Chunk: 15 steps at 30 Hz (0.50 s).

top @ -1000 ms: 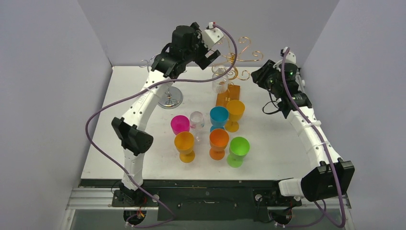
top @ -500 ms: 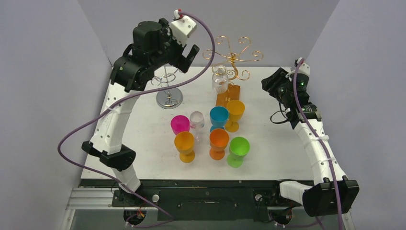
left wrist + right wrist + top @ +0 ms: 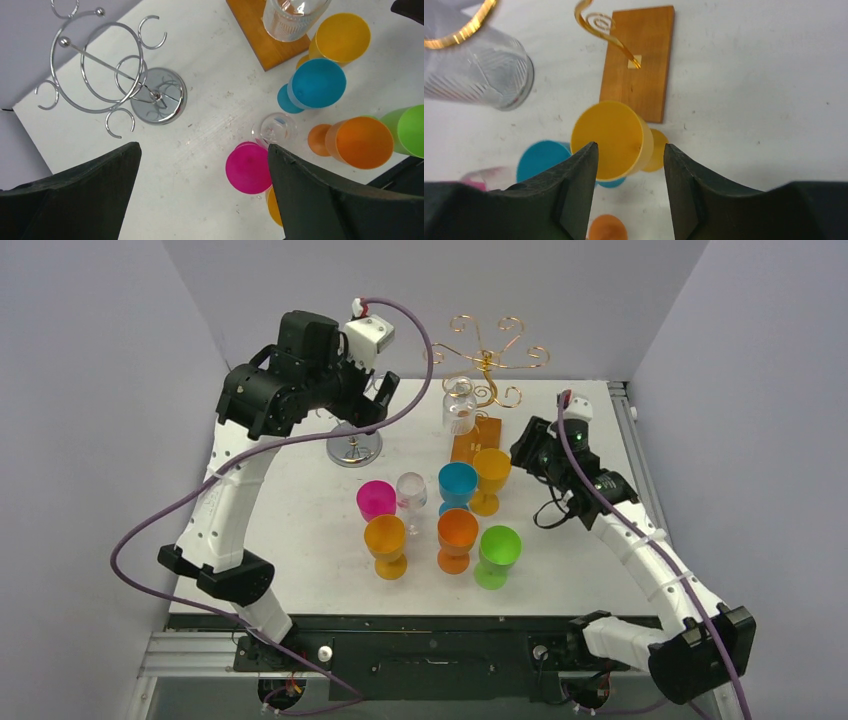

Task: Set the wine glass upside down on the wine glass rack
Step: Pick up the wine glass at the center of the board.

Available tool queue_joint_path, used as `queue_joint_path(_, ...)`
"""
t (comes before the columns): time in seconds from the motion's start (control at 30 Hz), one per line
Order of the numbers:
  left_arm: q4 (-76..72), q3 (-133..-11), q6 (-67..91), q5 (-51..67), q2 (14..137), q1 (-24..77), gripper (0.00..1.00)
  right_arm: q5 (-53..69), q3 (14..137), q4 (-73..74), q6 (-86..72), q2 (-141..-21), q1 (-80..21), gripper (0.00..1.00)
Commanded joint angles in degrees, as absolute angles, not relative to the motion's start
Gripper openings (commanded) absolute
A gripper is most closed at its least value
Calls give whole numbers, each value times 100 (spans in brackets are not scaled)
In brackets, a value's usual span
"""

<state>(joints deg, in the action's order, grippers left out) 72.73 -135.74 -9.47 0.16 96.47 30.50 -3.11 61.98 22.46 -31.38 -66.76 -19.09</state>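
A clear wine glass (image 3: pixel 459 410) hangs upside down on the gold wire rack (image 3: pixel 487 355), whose wooden base (image 3: pixel 644 60) stands at the back. Several wine glasses stand upright in front of it: yellow (image 3: pixel 491 472), blue (image 3: pixel 457 483), small clear (image 3: pixel 411 490), pink (image 3: pixel 376 500). My right gripper (image 3: pixel 527 452) hovers open just right of and above the yellow glass (image 3: pixel 611 137), whose rim shows between its fingers; nothing is held. My left gripper (image 3: pixel 375 390) is open and empty, high over the silver rack (image 3: pixel 352 445).
Further upright glasses stand toward the front: amber (image 3: pixel 385 537), orange (image 3: pixel 458 532), green (image 3: pixel 499 546). In the left wrist view the silver rack's base (image 3: pixel 160 95) lies left of the pink glass (image 3: pixel 248 168). Walls enclose the table on three sides.
The left arm swung left from the gold rack to over the silver rack. The right arm came forward and down to the yellow glass, and its jaws opened wider.
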Motion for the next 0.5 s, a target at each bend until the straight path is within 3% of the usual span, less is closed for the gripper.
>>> queue_joint_path(0.0,7340,-13483,-686,285,9380,2908,96,-1129,5759,2494,-2999,-6010,-2437,47)
queue_joint_path(0.17,6590,-12623,-861,402,8828,2830,96,-1616,5519,2532,-3050,-5621,-3440,48)
queue_joint_path(0.3,6104,-11889,-965,359,8438,2821,96,-1839,5816,2583,-3025,-6022,-4190,48)
queue_joint_path(0.47,6070,-11637,-1281,297,8335,2821,96,-1738,5833,2408,-3121,-6504,-4272,47)
